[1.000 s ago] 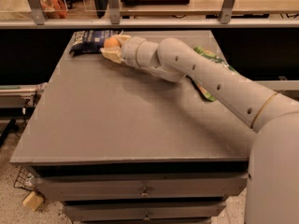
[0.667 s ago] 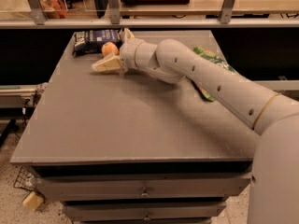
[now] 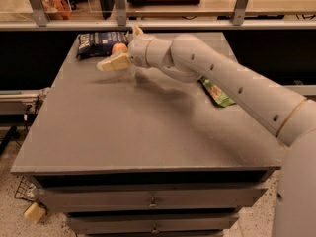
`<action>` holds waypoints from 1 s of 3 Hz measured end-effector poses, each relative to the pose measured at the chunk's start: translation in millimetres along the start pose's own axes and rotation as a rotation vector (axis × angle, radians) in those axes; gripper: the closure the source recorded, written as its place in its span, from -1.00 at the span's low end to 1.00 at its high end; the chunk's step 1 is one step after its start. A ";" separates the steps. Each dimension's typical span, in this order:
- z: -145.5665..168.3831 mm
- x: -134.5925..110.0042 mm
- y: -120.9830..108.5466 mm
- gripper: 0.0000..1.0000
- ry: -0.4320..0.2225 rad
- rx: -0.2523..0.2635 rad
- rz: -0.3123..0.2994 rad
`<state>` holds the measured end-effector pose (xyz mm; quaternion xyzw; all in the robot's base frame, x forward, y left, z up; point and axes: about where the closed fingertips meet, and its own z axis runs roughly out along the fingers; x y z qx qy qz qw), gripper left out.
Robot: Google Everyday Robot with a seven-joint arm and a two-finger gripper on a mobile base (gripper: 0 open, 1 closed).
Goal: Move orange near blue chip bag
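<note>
We see the small round orange fruit (image 3: 118, 49) sitting on the flat grey tabletop (image 3: 148, 137) at the far left, just beside the dark navy-blue crinkly chip bag (image 3: 100, 43), perhaps touching it. The white two-finger gripper (image 3: 120, 48) straddles the fruit with its pale fingers (image 3: 113, 63) spread apart and nothing clamped. We judge the placing done and the retreat in hand. Next, the arm needs a clean lift away without nudging the orange. The bright green snack bag (image 3: 217, 93) lies well apart, under the arm.
</note>
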<state>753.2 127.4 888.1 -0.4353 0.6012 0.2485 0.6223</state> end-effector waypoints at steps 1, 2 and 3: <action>-38.2 -24.2 -5.4 -1.00 -0.014 -0.029 0.025; -93.4 -40.2 -15.5 -1.00 -0.028 -0.013 0.045; -186.4 -57.7 -38.8 -1.00 -0.062 0.109 0.052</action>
